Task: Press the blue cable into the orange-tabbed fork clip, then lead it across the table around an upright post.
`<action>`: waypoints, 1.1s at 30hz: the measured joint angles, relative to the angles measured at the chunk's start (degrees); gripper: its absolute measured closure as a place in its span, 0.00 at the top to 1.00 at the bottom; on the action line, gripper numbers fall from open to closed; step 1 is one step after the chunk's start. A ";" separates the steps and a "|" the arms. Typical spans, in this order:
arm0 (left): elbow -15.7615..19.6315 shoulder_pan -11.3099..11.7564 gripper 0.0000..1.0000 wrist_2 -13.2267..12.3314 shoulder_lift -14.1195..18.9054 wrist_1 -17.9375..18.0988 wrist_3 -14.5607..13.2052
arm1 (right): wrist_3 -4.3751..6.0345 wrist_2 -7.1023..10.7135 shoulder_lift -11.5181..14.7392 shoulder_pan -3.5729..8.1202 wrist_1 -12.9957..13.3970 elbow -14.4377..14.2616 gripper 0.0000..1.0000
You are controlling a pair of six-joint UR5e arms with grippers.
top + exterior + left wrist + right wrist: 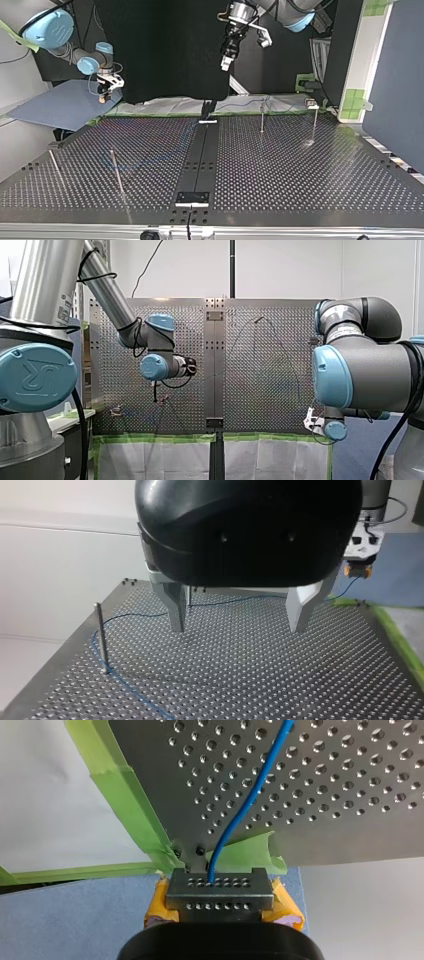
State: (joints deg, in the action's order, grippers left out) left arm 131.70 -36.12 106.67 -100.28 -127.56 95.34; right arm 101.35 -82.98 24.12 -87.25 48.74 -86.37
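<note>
The blue cable [250,795] runs over the perforated table and ends between the yellow pads of my right gripper [220,892], which is shut on it just off the table's corner. In the top view that gripper [103,96] hangs at the far left. The cable [125,685] curves around the base of an upright post [101,637]. My left gripper [240,625] hovers over the plate beside that post, metal fingers [176,607] open with nothing between them; the top view shows it [226,62] raised high. An orange-tabbed clip [312,104] sits at the top view's far right.
Further thin posts [262,117] [315,125] stand near the clip, and another [55,167] at the top view's left. A black rail [202,155] splits the table down the middle. Green tape [125,805] lines the table's edge by a blue sheet [60,105].
</note>
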 joint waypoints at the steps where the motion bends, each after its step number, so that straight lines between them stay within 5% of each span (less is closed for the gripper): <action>1: 0.00 0.02 1.00 0.02 0.00 0.27 -0.05 | 0.00 0.00 0.00 -0.03 0.05 0.00 0.00; 33: 0.02 0.07 1.00 0.07 -0.02 0.84 -0.16 | 0.00 0.00 0.02 -0.07 0.13 0.00 0.00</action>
State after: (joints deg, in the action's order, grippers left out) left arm 131.73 -36.06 106.74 -100.31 -126.72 95.18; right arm 101.35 -82.98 24.14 -87.32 48.88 -86.36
